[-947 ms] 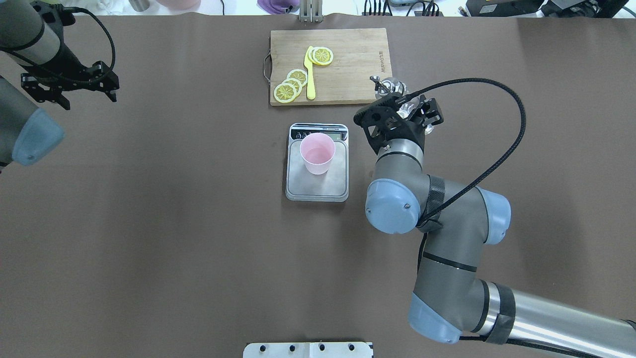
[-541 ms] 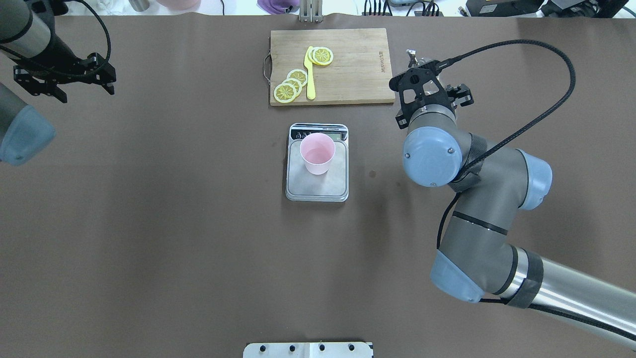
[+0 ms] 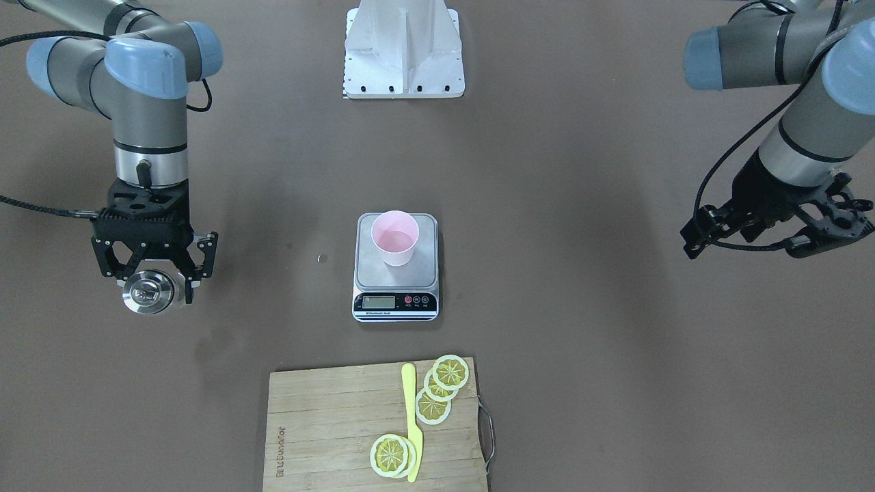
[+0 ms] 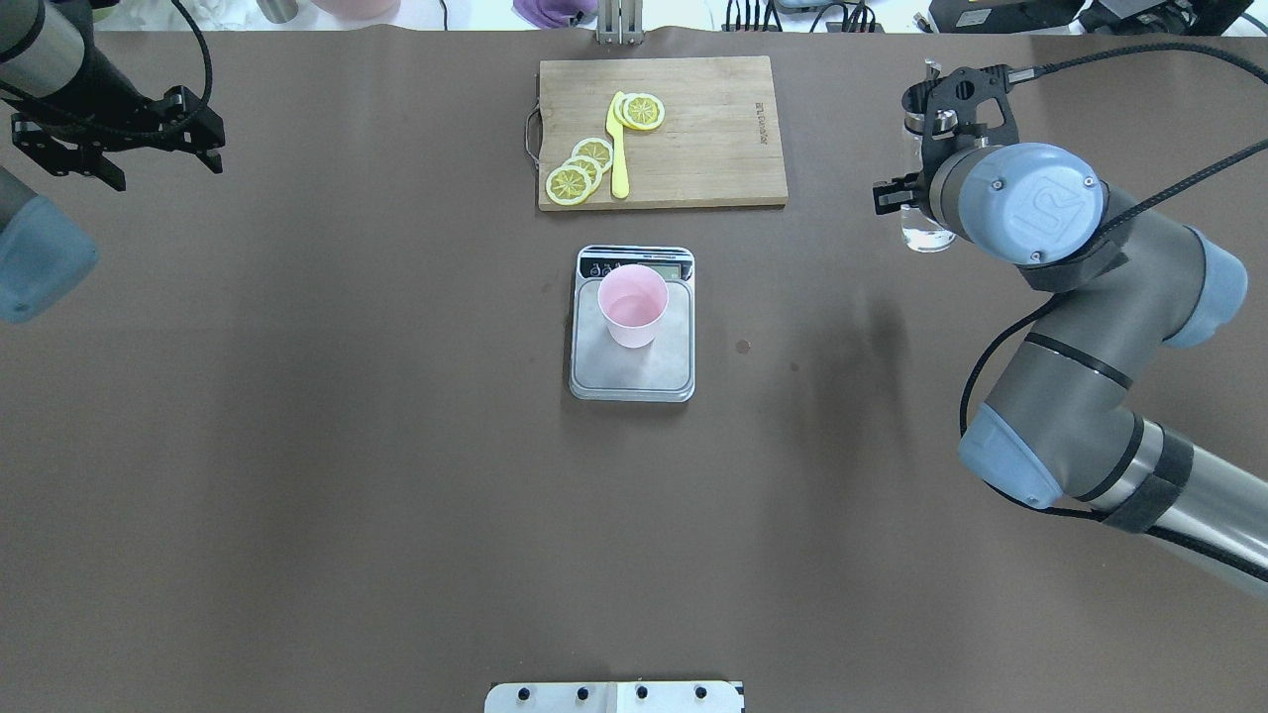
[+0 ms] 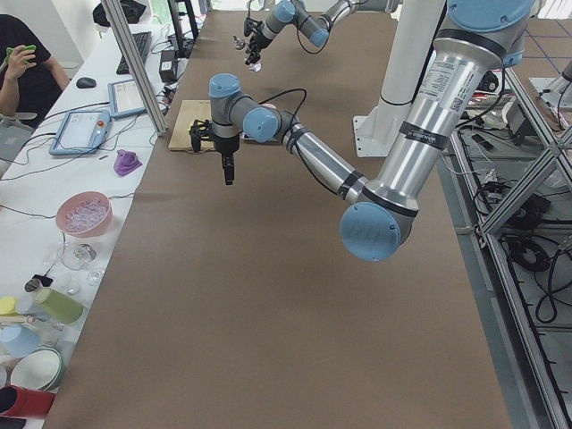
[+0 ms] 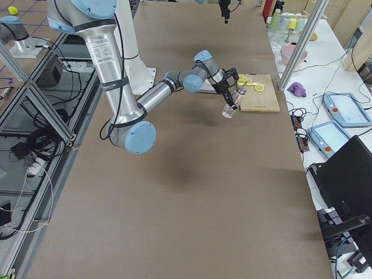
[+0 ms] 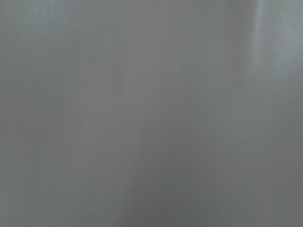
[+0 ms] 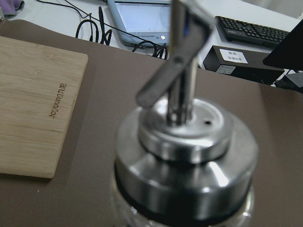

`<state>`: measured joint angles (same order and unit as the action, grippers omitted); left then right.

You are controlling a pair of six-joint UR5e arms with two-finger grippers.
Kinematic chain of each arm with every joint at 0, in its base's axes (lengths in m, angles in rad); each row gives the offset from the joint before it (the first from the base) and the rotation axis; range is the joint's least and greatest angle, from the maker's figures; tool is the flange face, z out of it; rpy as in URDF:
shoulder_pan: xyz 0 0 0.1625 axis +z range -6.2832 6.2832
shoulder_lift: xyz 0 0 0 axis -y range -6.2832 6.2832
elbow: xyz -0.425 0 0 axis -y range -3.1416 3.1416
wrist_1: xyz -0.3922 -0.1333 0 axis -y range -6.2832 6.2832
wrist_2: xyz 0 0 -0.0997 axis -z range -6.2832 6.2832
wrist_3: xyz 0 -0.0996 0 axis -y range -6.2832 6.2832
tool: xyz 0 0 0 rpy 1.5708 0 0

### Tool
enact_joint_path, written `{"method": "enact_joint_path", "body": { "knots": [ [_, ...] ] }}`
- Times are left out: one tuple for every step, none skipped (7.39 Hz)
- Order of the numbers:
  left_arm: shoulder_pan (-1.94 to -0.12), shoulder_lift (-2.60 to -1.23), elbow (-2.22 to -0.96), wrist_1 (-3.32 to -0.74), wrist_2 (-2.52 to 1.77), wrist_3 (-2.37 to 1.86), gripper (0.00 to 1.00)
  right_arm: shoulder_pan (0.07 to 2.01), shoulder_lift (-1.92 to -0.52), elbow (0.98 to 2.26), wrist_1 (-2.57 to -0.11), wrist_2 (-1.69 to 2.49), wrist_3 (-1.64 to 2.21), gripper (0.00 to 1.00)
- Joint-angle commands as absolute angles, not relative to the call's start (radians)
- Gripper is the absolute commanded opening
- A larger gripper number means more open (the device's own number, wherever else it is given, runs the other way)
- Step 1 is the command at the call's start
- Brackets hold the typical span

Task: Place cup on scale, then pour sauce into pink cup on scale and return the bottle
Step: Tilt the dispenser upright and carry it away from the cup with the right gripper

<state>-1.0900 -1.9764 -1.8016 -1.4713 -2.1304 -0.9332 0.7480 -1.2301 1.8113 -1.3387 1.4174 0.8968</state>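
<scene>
Glass bottle (image 4: pixel 926 236) is hanging in the right claw (image 3: pixel 154 287), which is clamping it just under the metal cap (image 3: pixel 145 292); it is sitting well off to the robot's right of the scale (image 3: pixel 369 272), past the end of the cutting board (image 3: pixel 321 424); cannot tell whether its base is touching the surface (image 3: pixel 547 205); the front-facing view is showing the cap from above inside the claw, while overhead the right wrist is covering most of it, leaving only the clear base and pourer tip peeking out; the right wrist camera is filling with the blurred cap and pourer, board edge at left, keyboard (image 8: pixel 251 30) and tablet (image 8: pixel 139 19) beyond; pink cup (image 3: pixel 394 237) is standing upright on the scale's platform; sauce level is not reading clearly; left claw (image 3: pixel 745 244) is hovering with jaws spread and empty, far out at the robot's left; the left wrist camera is showing only bare surface; lemon slices (image 3: pixel 451 372) and yellow knife (image 3: pixel 410 417) are lying on the board; small spot (image 4: pixel 743 346) is sitting on the surface just beside the scale.
</scene>
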Motion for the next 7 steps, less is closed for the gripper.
{"method": "enact_joint_path", "body": {
  "knots": [
    [-1.091, -1.977, -1.802, -1.470, -2.129, -0.933, 0.98, 0.758, -1.323, 1.789, -1.138, 1.457, 0.988, 0.00],
    [-1.091, -1.976, -1.802, -1.470, -2.129, -0.933, 0.98, 0.758, -1.348, 1.751, -1.035, 1.450, 0.997, 0.00],
    [-1.091, -1.974, -1.802, -1.470, -2.128, -0.933, 0.98, 0.758, -1.371, 1.715, -0.956, 1.445, 0.997, 0.00],
    [-1.089, -1.976, -1.802, -1.470, -2.128, -0.933, 0.98, 0.756, -1.388, 1.683, -0.889, 1.416, 0.997, 0.00],
    [-1.089, -1.974, -1.802, -1.470, -2.128, -0.934, 0.98, 0.756, -1.385, 1.672, -0.870, 1.398, 0.997, 0.00],
    [-1.089, -1.976, -1.804, -1.470, -2.128, -0.937, 0.98, 0.756, -1.385, 1.672, -0.868, 1.379, 0.997, 0.00],
    [-1.089, -1.976, -1.804, -1.470, -2.128, -0.939, 0.98, 0.755, -1.385, 1.663, -0.868, 1.358, 0.997, 0.00]
  ]
}}
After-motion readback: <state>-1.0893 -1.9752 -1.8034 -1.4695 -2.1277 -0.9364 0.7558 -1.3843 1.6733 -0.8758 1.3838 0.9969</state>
